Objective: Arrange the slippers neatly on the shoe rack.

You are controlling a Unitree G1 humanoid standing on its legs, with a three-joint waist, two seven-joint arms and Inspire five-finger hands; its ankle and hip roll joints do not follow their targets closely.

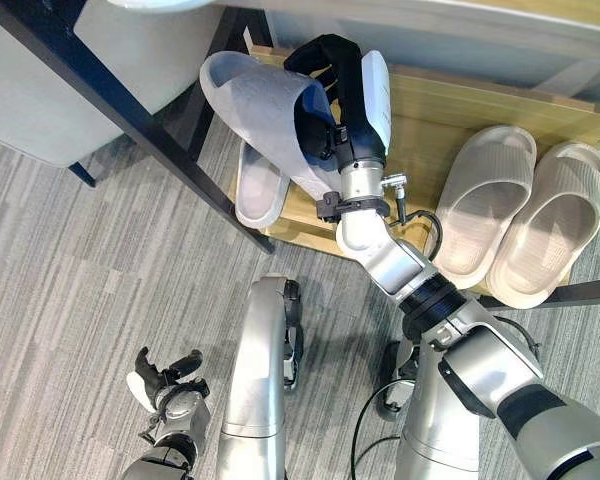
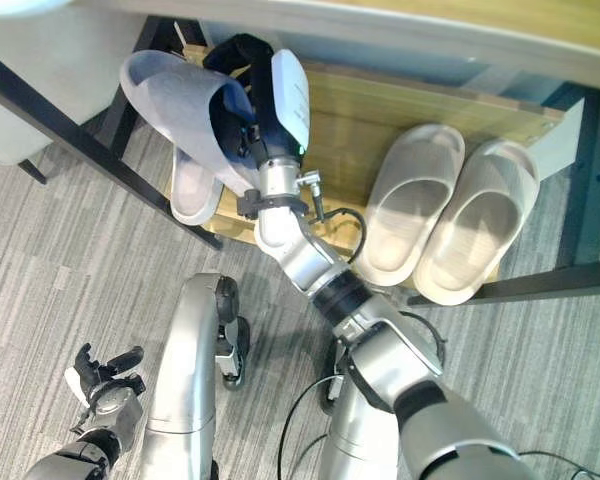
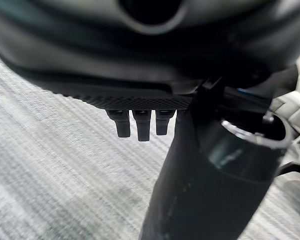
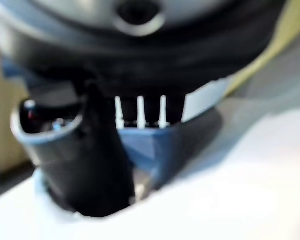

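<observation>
A grey slipper (image 1: 265, 110) is gripped by the right hand (image 1: 342, 95), apparently through its strap, raised tilted above the shoe rack (image 1: 430, 110). The left hand (image 1: 165, 385) is held low, fingers relaxed.

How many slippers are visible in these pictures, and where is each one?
4. Two beige slippers, one beside the other, lie on the right of the wooden shelf. One grey slipper lies on its left end. The right hand holds another grey slipper above it.
</observation>
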